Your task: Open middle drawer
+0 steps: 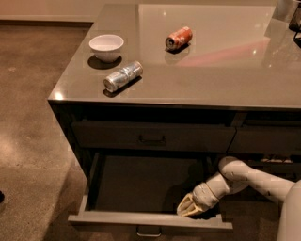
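Gripper (190, 207) sits inside open middle drawer (117, 219); handle (148, 231) fully in view.

Tool (190, 207) in middle drawer (141, 183), underside hidden behind its front; arm (263, 181) cut by right edge.

I see mottled brown floor (33, 117) at left, pale wall (42, 7) upper left, and a glossy grey worktop (211, 75) reflecting light.

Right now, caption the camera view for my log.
Middle drawer pulled out, tool inside near its front right corner.
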